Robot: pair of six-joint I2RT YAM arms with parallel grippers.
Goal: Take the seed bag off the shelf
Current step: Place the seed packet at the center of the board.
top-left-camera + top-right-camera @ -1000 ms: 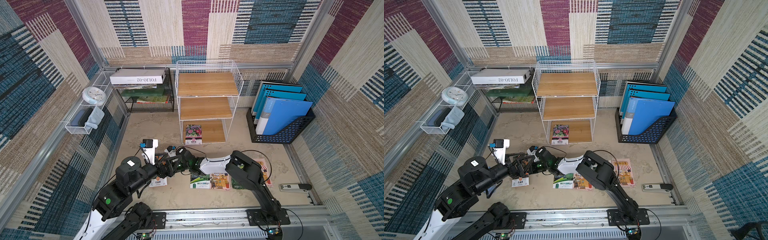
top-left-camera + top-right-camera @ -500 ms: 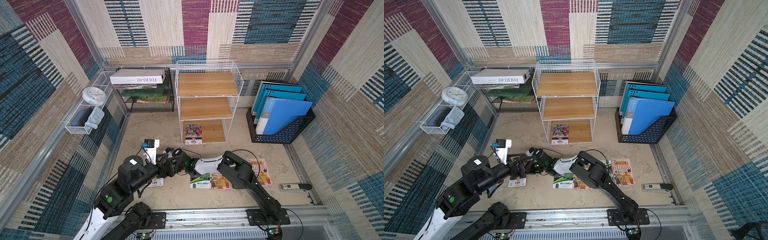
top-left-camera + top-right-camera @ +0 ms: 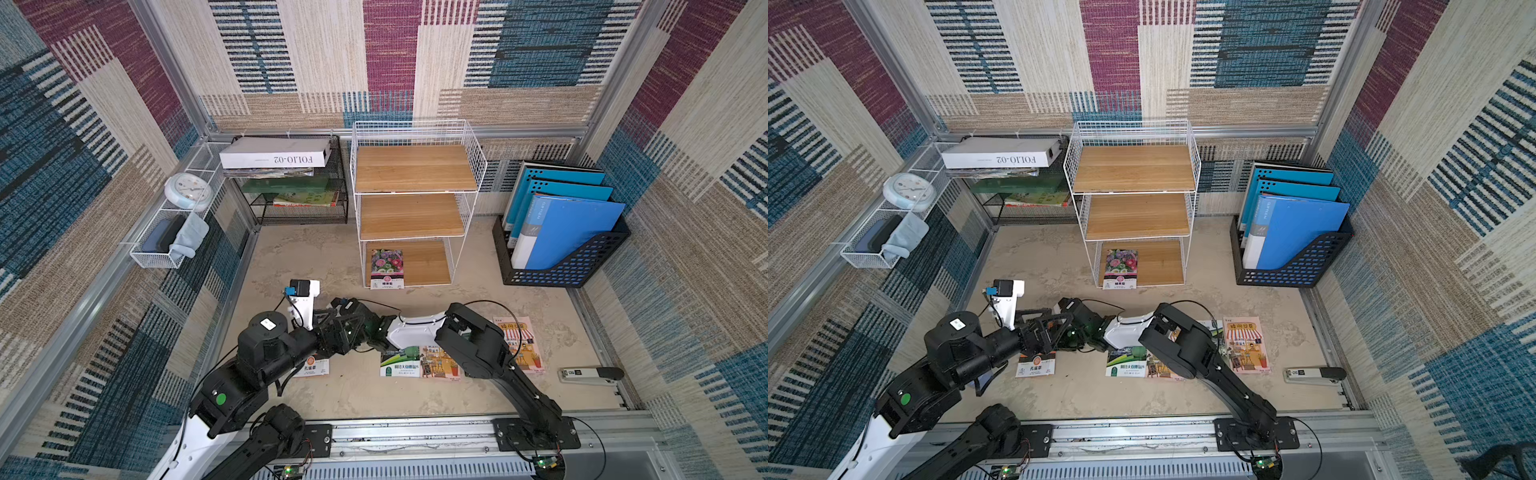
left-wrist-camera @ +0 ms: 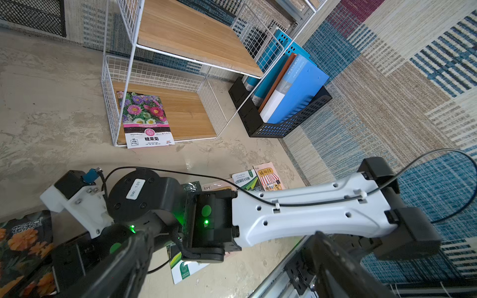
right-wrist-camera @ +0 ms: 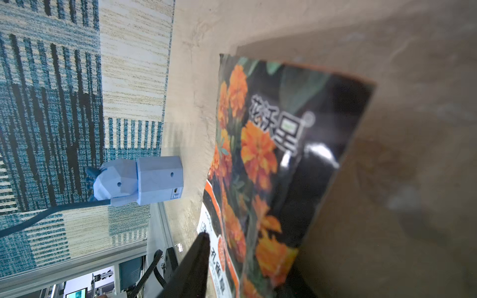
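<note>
- Count on shelf [image 3: 415, 216]: one pink-flower bag [image 3: 387, 268], flat on lowest board at its left front corner, bottom edge sticking out past the wire frame over the desk [image 3: 353, 395]. Upper two boards bare.
- Use of that overhang, as judged: a free edge to pinch from the open front, with wire grid closing off sides and back.
- Off the shelf: marigold bag [image 5: 271, 154], on the desk well in front, under the crossed wrists. White lower end visible in both top views.
- Reach of right hand [image 5: 247, 258]: across to the left side, right at that bag's lower end, one dark finger [image 5: 198, 252] just beside the print. Other finger hidden behind the bag. Clamped or parted clear: cannot tell.
- State of left hand [image 4: 232, 233]: spread wide, nothing between the fingers. Well above the desk just beside right arm [image 4: 309, 209], wrist camera looking at the shelf front. Likely standing by, clear of the other arm's work.
- Row of loose packets [image 3: 400, 365] on the desk beneath right arm, well apart from the shelf. Looks like a drop zone, which would explain marigold bag's spot near it.
- Task status, judged: near done with marigold bag as target. Not begun with pink-flower bag as target.
</note>
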